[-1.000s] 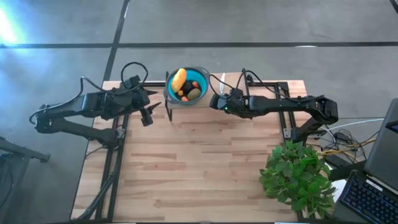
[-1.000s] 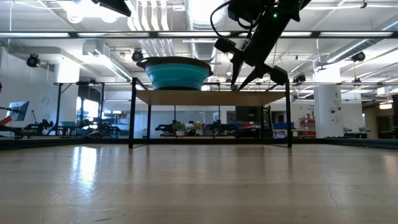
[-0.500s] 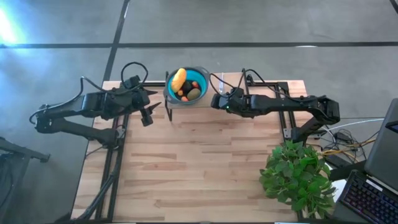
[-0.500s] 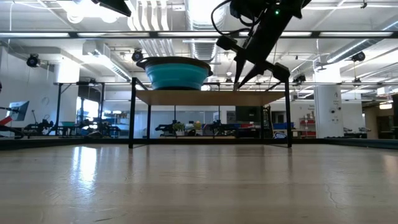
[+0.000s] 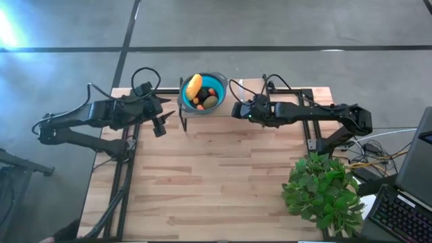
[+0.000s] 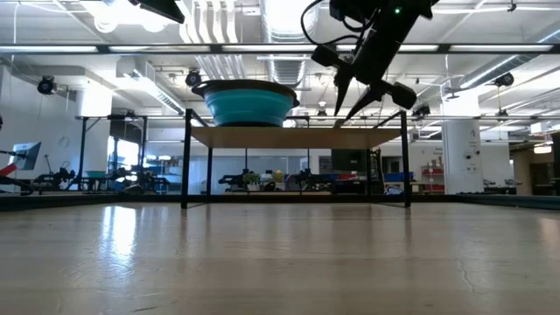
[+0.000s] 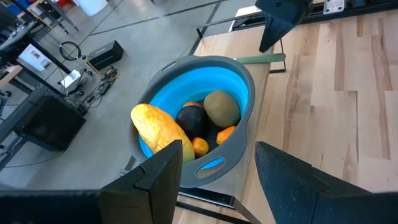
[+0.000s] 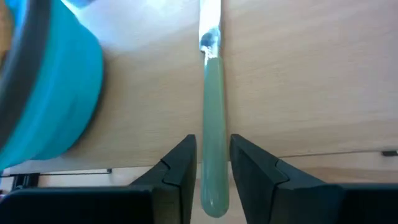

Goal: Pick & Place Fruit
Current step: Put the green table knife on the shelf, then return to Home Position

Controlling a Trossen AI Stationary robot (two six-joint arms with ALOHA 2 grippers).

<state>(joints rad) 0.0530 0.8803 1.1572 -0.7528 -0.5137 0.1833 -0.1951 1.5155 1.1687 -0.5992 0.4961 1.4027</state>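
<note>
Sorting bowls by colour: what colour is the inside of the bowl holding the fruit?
Bright blue inside the bowl, with a grey rim; the left wrist view shows it best.

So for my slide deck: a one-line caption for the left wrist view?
Left claw open above blue bowl of toy fruit.

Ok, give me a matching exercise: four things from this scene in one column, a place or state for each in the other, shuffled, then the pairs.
1. yellow-orange fruit
2. green stick
3. leafy plant
4. left gripper

A. at the table's corner on the right arm's side
B. open, looking down at the bowl
C. in the bowl, against its rim
D. on the shelf beside the bowl, between the right gripper's fingers

Pairs: 1-C, 2-D, 3-A, 4-B
</note>
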